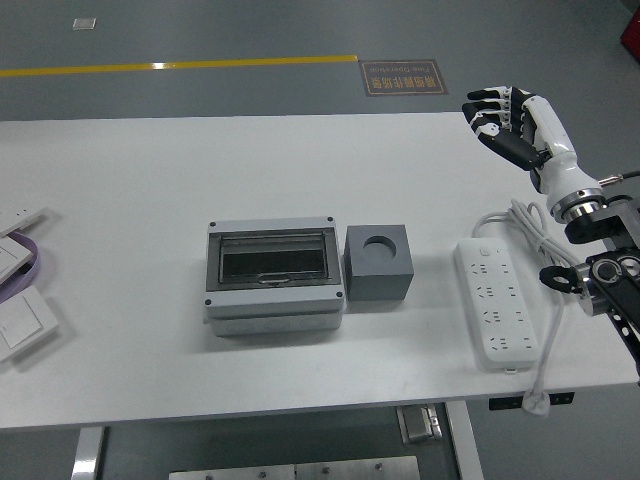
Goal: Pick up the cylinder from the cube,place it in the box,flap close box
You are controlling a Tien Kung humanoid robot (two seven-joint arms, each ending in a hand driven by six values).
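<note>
One right robot hand [510, 125] raised with spread, empty fingers, well apart from cube [379, 262] beside closed box [273, 277].

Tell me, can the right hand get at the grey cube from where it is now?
Probably yes. The right hand is raised near the table's far right corner, holding nothing. Only the white power strip lies between it and the grey cube, flat and low, so the way looks free.
</note>
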